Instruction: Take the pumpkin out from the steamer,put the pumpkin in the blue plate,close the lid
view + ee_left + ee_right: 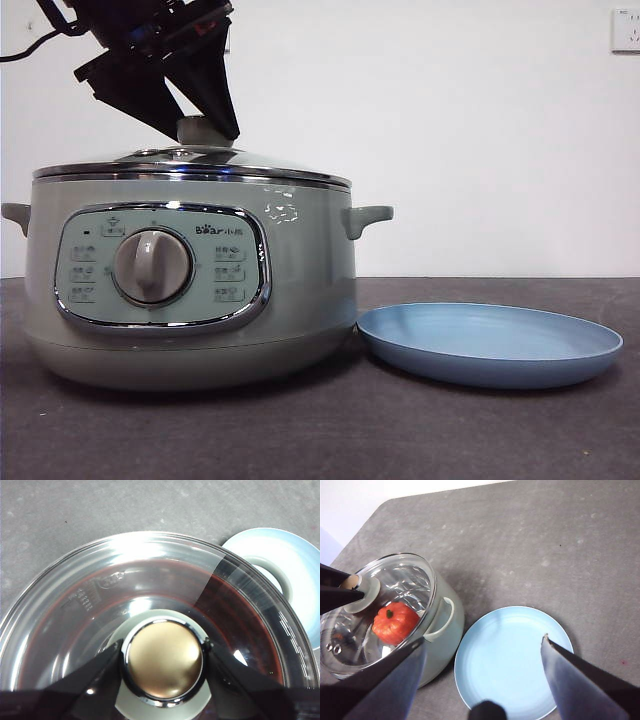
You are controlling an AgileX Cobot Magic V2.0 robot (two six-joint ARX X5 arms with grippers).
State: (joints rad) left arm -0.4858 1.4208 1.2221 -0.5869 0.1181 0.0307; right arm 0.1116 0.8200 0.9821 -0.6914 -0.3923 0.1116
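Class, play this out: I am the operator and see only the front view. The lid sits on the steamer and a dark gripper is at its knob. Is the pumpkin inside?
Observer: Yes, the pumpkin shows through the lid, inside the steamer.
Operator: Which gripper is at the knob?
Observer: The left gripper; its fingers flank the knob.
Operator: And the right?
Observer: The right gripper hangs open above the plate.
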